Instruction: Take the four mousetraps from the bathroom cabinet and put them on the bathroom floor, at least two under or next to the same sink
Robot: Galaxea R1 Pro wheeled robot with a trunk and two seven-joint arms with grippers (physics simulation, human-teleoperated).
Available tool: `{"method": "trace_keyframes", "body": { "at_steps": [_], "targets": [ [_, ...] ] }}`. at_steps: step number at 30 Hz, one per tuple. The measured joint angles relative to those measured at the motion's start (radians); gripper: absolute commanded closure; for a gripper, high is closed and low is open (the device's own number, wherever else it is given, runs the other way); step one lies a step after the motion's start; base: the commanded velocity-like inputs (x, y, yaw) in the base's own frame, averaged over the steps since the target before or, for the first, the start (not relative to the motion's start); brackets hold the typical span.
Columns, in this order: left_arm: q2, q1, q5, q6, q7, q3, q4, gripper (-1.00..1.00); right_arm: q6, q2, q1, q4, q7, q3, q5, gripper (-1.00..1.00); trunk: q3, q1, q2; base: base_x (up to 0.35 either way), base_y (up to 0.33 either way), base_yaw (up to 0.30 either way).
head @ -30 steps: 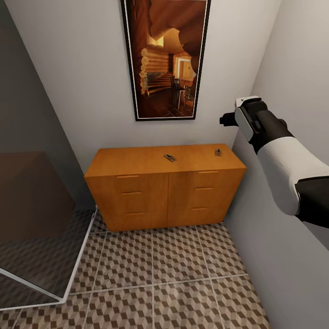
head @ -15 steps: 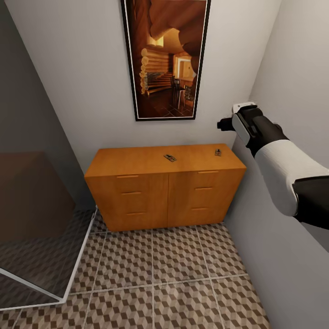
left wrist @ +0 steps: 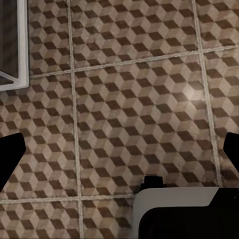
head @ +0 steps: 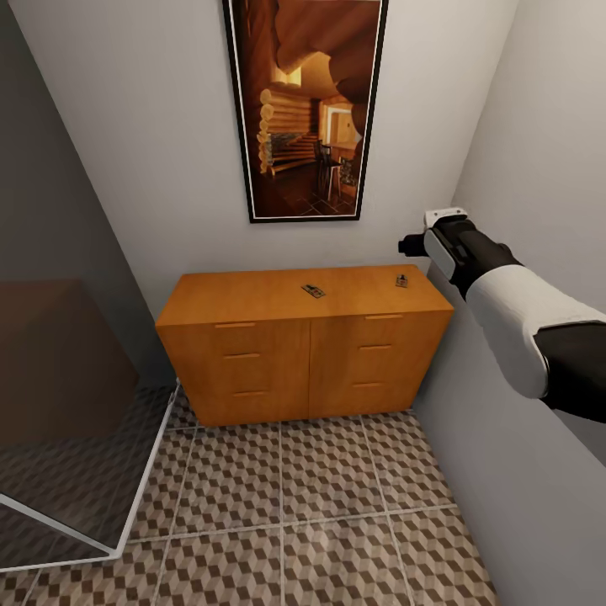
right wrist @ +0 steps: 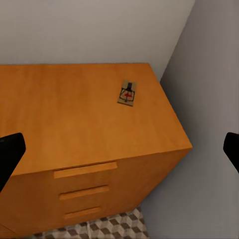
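The orange-brown cabinet [head: 252, 296] stands against the back wall, drawers shut. Two mousetraps lie on its top, one near the middle [head: 313, 291] and one at the right end [head: 402, 279]. My right gripper [head: 412, 244] hangs in the air just above that right end, close to the side wall. In the right wrist view the gripper [right wrist: 120, 153] is open with nothing in it, looking down on the cabinet top [right wrist: 59, 114] and the right-end mousetrap [right wrist: 128, 93]. My left gripper [left wrist: 120, 152] is open and empty over the bathroom floor [left wrist: 129, 89].
A framed log-cabin picture [head: 303, 109] hangs above the cabinet. A glass enclosure with a white frame [head: 143, 480] stands at the left. The grey side wall [head: 539, 126] runs tight along the cabinet's right end. Patterned tiles [head: 337, 505] lie in front.
My right arm has come down and a little to the left, nearer the cabinet's right end. The mousetraps and the cabinet have not moved.
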Motion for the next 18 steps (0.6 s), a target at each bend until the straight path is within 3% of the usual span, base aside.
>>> {"method": "trace_keyframes", "body": {
  "at_steps": [18],
  "targets": [
    [0.0,0.003,0.0,0.002,0.0,0.0,0.001,-1.0,-0.002,-0.001,0.0,0.008,0.027,-0.001,-0.002,-1.0,0.0,0.0,0.0,0.0,0.0,0.0]
  ]
}}
